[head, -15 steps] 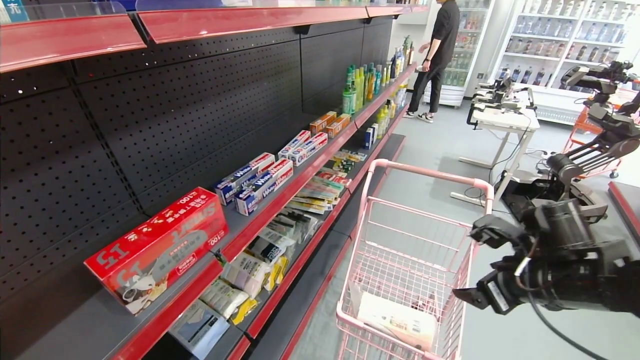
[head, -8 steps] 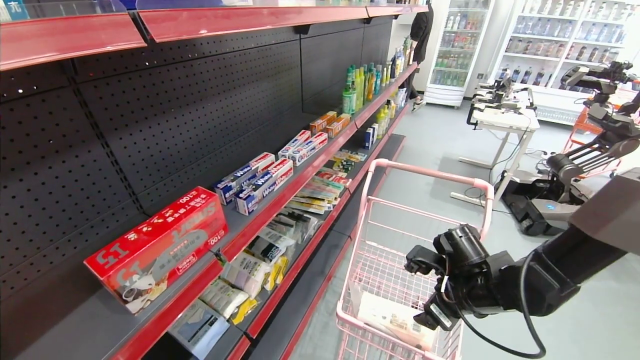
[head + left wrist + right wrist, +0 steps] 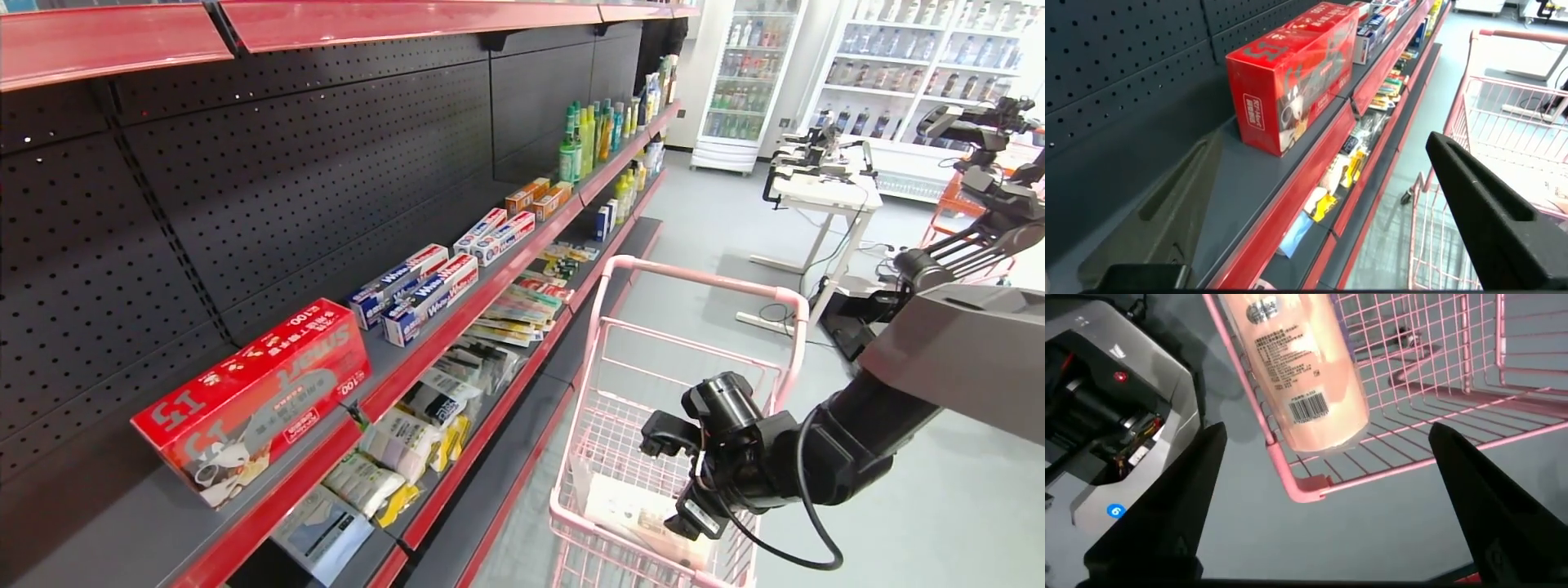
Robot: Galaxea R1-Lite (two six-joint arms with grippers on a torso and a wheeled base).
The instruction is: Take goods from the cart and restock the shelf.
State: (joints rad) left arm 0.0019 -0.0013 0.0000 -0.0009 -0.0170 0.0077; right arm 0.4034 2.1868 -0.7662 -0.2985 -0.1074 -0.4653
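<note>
Over the near right corner of the pink wire shopping cart (image 3: 694,282), the right gripper (image 3: 671,478) hangs lower and farther left than half a second ago, when it stood higher above the basket rim; a second ago it was still outside the cart to the right. The head camera has also tipped slightly, so the small shift of the shelf goods comes from the view and not from the goods. The right gripper's jaws are spread wide with nothing between them (image 3: 1327,433). Just beneath them the pale pink wrapped pack (image 3: 1306,376) lies on the basket floor with its end close to the wire corner; in the head view it lies at the near end of the basket (image 3: 629,523). The left gripper (image 3: 1290,208) sits near the front of the red-edged dark metal shelf (image 3: 457,327), its jaws apart and holding nothing. On that shelf the large red cardboard box (image 3: 253,400) stands near the front lip, with bare grey board to its near left and a gap between it and the blue-and-white toothpaste cartons (image 3: 424,286) farther along. The cart stands just beside the lower shelf edges, and grey floor (image 3: 939,506) spreads to its right.
</note>
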